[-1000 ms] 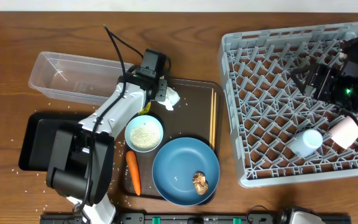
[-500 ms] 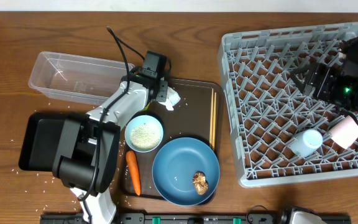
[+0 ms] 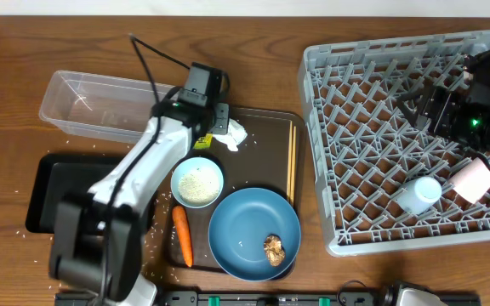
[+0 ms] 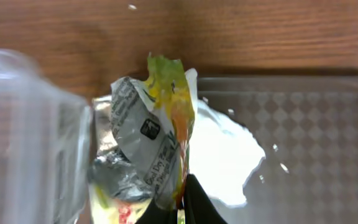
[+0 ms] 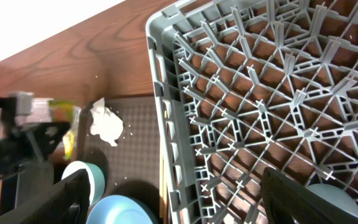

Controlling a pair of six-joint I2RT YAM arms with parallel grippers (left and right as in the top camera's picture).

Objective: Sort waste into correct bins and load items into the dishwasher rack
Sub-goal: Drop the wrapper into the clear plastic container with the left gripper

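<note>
The left gripper (image 4: 178,200) is at the top-left corner of the brown tray (image 3: 266,149). Its two fingers are pressed together on the small green-yellow wrapper (image 4: 157,124). The wrapper sticks up from the fingers, just above the tray's edge. The crumpled white paper (image 3: 232,133) lies on the tray right beside it.

So I think the step in hand is sorting the waste, and the wrapper is the piece being picked.

The clear tub (image 3: 58,106) sits just past that same corner of the brown tray. The black tray (image 3: 45,195) sits off the brown tray's left side. I think the next move is to lift the wrapper up, carry it over one of these bins, and then let go. The tub is the closer one. The lift must go high enough to get over the bin's wall.

The right gripper (image 5: 179,205) hangs over the rack (image 3: 313,59), far off the brown tray's right side. Its fingers are wide apart and hold nothing.
</note>
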